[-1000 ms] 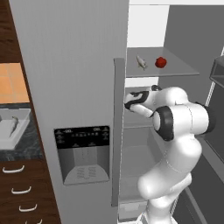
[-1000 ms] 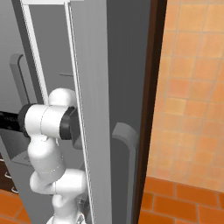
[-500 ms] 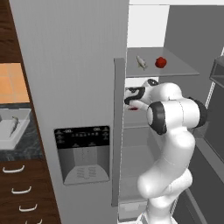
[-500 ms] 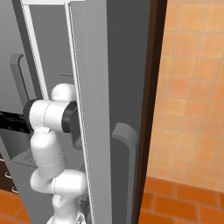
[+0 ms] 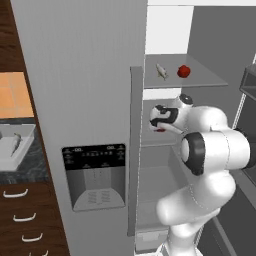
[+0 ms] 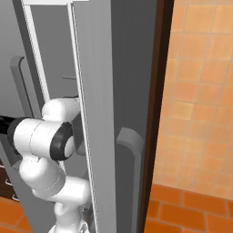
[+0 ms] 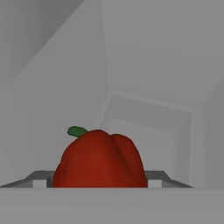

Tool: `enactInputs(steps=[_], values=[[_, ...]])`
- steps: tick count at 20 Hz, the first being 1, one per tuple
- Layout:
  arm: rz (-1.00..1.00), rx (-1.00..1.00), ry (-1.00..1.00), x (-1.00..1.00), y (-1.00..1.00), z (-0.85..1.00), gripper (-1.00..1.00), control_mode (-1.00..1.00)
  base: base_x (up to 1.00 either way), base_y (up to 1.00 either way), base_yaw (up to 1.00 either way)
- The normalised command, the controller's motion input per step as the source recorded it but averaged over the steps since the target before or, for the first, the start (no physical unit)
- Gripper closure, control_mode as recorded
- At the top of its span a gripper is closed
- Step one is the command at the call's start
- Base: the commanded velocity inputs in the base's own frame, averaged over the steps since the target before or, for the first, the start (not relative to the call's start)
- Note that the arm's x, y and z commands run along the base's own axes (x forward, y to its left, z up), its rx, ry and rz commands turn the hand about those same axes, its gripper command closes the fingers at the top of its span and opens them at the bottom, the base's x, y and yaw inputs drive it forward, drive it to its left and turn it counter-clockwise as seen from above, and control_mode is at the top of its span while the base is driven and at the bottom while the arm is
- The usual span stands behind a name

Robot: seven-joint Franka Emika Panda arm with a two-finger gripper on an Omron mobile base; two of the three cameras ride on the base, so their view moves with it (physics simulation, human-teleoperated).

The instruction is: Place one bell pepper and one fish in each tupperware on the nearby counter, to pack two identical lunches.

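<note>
My gripper [image 5: 159, 121] is inside the open fridge, below the upper shelf, shut on a red bell pepper [image 7: 99, 159] with a green stem. The pepper sits between the fingers [image 7: 40, 178] in the hand view and shows as a red patch [image 5: 160, 130] under the hand. On the upper shelf lie a fish [image 5: 161, 71] and a second red bell pepper [image 5: 184, 71]. A light-grey tupperware [image 5: 5, 155] stands on the speckled counter [image 5: 27, 170] at the far left, with a fish [image 5: 15, 143] in it.
The closed left fridge door with its dispenser panel [image 5: 95, 175] stands between the fridge opening and the counter. The open right fridge door [image 6: 98, 113] is close beside my arm. Dark wood drawers [image 5: 20, 220] sit under the counter.
The hand with the pepper has sunk a little, and the elbow has swung lower and nearer the cameras. The things on the shelf have stayed put.
</note>
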Motion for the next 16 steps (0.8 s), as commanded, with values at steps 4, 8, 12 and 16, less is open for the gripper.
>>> enactInputs(steps=[4, 8, 12, 16], values=[[-0.06, 0.0, 0.14, -1.0, 0.0, 0.56, 1.0, -1.0, 0.0, 0.0, 0.0], [-0.06, 0.0, 0.2, -1.0, 0.0, 0.79, 1.0, -1.0, 0.0, 0.0, 0.0], [-0.09, 0.0, 0.09, -1.0, 0.0, 0.34, 1.0, -1.0, 0.0, 0.0, 0.0], [-0.05, 0.0, -0.05, -1.0, 0.0, 0.0, 1.0, -1.0, 0.0, 0.0, 0.0]])
